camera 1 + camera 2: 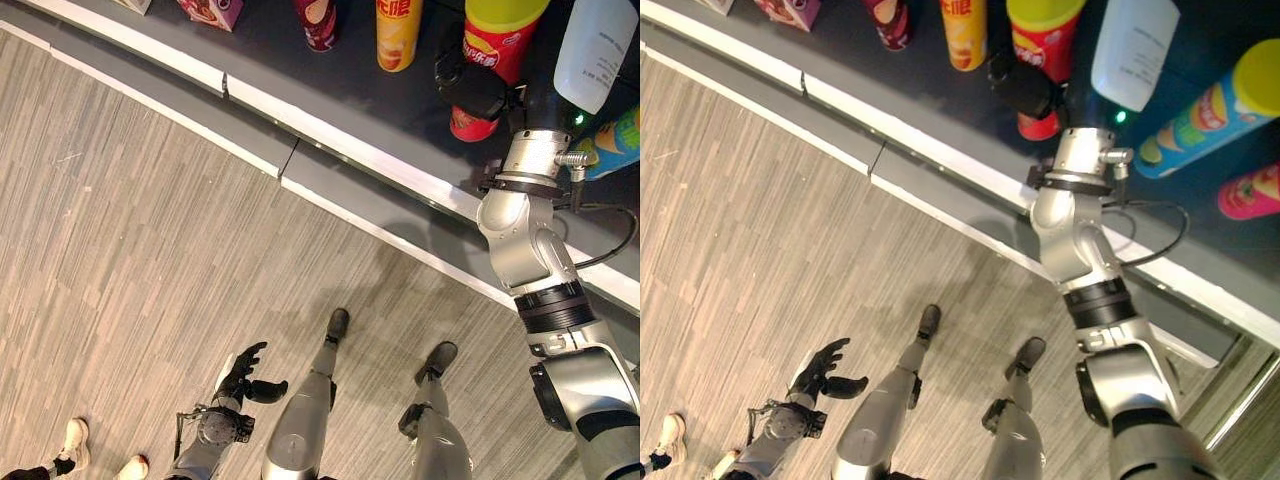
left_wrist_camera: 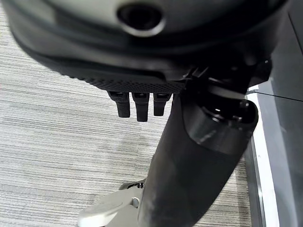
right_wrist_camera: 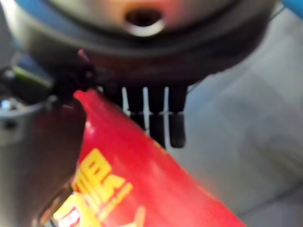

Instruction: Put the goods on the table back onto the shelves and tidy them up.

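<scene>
The right hand reaches onto the dark shelf at about one o'clock, fingers curled round a red chip canister with a yellow lid. At its eleven o'clock stands an orange chip can, at two the hand's own white back cover, at three a blue tube. The left hand hangs relaxed and empty at seven o'clock above the wood-look floor.
</scene>
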Tool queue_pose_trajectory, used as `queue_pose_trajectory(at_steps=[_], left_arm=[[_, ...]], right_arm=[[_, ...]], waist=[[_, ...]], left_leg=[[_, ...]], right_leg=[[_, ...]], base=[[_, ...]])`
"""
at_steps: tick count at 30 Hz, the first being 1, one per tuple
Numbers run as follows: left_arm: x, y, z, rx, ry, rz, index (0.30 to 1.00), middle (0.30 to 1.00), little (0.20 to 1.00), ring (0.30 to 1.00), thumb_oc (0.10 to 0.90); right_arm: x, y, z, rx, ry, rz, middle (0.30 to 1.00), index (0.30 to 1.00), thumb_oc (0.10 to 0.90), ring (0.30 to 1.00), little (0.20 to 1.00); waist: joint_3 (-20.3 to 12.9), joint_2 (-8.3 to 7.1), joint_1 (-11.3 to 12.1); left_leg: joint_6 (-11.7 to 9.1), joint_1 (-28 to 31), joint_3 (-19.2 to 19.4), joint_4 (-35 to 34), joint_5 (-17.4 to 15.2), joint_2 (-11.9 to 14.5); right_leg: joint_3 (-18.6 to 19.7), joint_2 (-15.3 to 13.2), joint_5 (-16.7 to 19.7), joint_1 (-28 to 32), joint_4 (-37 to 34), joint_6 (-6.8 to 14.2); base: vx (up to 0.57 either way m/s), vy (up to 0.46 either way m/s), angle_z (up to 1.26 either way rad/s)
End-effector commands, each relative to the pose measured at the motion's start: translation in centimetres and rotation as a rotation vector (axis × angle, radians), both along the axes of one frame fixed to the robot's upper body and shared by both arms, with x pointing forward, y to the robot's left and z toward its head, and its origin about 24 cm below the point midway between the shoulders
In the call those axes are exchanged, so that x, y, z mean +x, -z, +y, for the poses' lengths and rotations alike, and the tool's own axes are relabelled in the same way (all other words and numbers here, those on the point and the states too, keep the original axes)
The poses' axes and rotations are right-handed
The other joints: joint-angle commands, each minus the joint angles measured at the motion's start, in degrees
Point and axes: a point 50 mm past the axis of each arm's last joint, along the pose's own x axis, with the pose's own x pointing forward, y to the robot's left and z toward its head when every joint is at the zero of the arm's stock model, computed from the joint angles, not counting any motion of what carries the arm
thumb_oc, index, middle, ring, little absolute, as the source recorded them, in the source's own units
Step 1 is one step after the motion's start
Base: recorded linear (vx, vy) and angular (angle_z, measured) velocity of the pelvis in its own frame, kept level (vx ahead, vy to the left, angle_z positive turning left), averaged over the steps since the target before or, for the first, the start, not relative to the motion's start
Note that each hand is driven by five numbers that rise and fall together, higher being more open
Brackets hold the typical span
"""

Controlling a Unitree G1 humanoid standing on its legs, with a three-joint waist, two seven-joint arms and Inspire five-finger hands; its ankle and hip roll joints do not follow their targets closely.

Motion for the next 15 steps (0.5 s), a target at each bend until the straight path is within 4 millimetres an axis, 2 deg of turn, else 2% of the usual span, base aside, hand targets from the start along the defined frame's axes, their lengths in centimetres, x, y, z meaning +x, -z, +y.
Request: queue_pose_trajectory(at_steps=[1, 15], left_arm=[[-0.5, -0.3, 1.8, 0.094, 0.020, -0.020, 0.900, 0.900, 0.900, 0.900, 0.800], [0.7, -1.7, 1.5, 0.064, -0.010, -0.107, 0.900, 0.900, 0.900, 0.900, 0.800]], right_arm=[[-3.0, -7.4, 1.1, 0.009, -0.059, -0.368, 0.300, 0.300, 0.400, 0.300, 0.300], [-2.8, -6.8, -0.4, 0.121, -0.046, -0.392, 0.300, 0.300, 0.400, 0.300, 0.300]], waist=[[-2.21, -0.33, 0.17], [-1.49, 1.19, 0.36]], left_leg=[[0.22, -1.39, 0.59, 0.74, -2.92, -1.89], [0.26, -2.90, 0.22, 0.72, -2.66, -2.59]], right_leg=[[1.17, -5.42, -3.03, 3.55, 1.54, 6.75], [0.67, -5.92, -2.55, 1.94, 1.50, 7.18]], base=[[0.00, 0.000, 0.00], [0.00, 0.006, 0.02]])
